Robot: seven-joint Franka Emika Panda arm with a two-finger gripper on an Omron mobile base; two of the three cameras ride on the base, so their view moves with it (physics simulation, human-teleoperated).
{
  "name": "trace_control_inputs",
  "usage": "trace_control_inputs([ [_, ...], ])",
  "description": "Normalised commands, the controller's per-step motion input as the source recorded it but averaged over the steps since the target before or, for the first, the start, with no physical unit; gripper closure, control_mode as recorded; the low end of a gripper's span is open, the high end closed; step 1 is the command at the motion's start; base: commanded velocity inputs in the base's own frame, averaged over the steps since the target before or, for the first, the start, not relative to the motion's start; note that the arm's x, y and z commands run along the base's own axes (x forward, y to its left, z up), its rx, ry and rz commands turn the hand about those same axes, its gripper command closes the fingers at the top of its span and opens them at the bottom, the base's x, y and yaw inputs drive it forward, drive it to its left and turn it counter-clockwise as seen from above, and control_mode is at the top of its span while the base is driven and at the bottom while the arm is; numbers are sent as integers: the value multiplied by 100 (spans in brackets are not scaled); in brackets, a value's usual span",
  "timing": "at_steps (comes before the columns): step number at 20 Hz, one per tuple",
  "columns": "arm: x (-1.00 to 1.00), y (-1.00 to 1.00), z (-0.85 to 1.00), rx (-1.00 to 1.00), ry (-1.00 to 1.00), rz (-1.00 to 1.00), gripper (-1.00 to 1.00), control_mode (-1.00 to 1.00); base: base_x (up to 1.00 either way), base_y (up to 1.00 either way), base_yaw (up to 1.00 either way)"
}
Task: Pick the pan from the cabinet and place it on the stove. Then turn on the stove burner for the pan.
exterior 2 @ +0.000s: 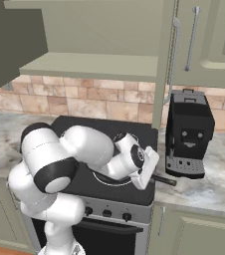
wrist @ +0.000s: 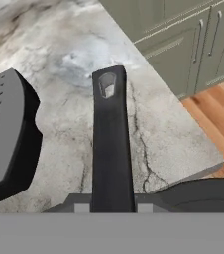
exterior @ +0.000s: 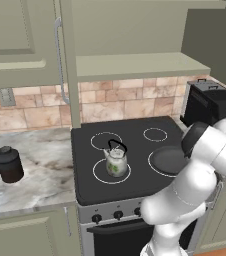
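marble counter (wrist: 84, 59) under the pan (exterior: 167, 160) handle, which the fingers (wrist: 106, 207) grasp over the stove (exterior: 135, 145).

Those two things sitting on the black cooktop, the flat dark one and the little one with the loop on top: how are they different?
The pan is wide, shallow and dark grey-black; the kettle is small, tall and white with a green pattern. The pan has a long straight handle reaching out over the counter; the kettle's black loop handle arches over its top. The pan lies on the front right ring, the kettle on the front left. Both sit on the stove.
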Motion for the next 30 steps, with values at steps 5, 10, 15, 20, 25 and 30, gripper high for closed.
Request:
trace_control_inputs([
  [5,8,13,-41,-3,-9,-3,100,-100,0,0,0],
  [10,5,18,-39,-4,-5,-4,100,-100,0,0,0],
  [15,6,23,-37,-3,-4,-5,100,-100,0,0,0],
  [20,5,24,-32,-3,-2,-5,100,-100,0,0,0],
  [25,0,30,-20,0,0,-3,100,-100,0,0,0],
  [30,0,37,-17,0,0,-2,100,-100,0,0,0],
])
